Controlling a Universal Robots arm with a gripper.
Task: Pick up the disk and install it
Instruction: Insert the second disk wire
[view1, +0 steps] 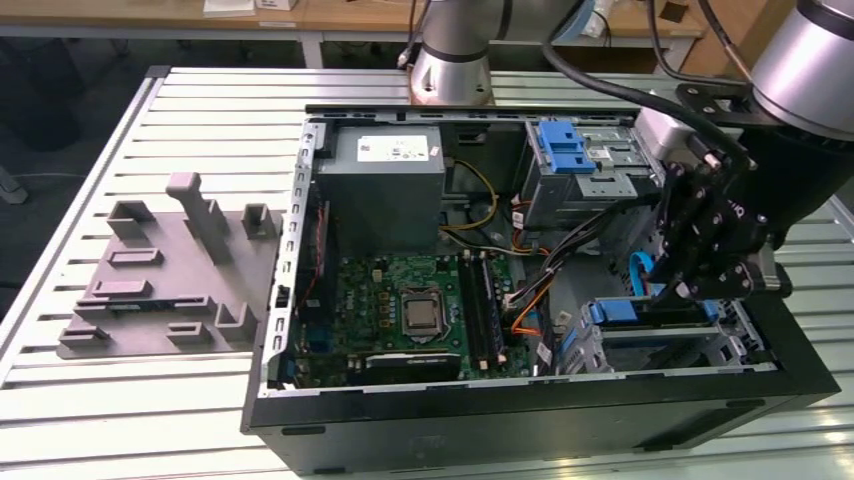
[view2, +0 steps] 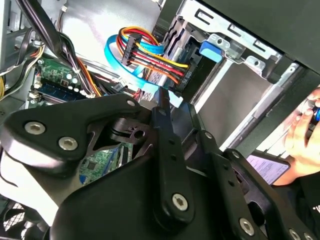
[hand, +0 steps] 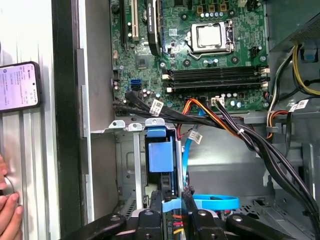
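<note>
**A:** Gripper (hand: 171, 197) is reaching deep into the open computer case (view1: 534, 412), working at the case's near corner on the exterior view's right.

**B:** And the disk (hand: 161, 160)?

**A:** It's standing on edge in the metal drive cage (hand: 127, 165) in that same corner, its blue side rail facing up in the first wrist view. In the exterior view the disk (view1: 651, 312) is sitting right under the gripper (view1: 683, 285).

**B:** What are the fingers (hand: 155, 202) doing?

**A:** They're flanking the disk's near end, still part open, so they're not pinching the disk yet. A flat blue cable (hand: 215, 202) is looping just beside them.

**B:** What's sharing the case?

**A:** The green motherboard (view1: 400, 300) is lying along the middle, and the grey power supply (view1: 387, 180) is sitting at the far edge. Bundled wires are crossing between the board and the cage.

**B:** And outside it?

**A:** A person's hand (hand: 7, 210) is showing at the edge of the wrist views beside a phone (hand: 17, 85). A grey moulded fixture (view1: 160, 270) is lying near the table's edge on the exterior view's left.
</note>
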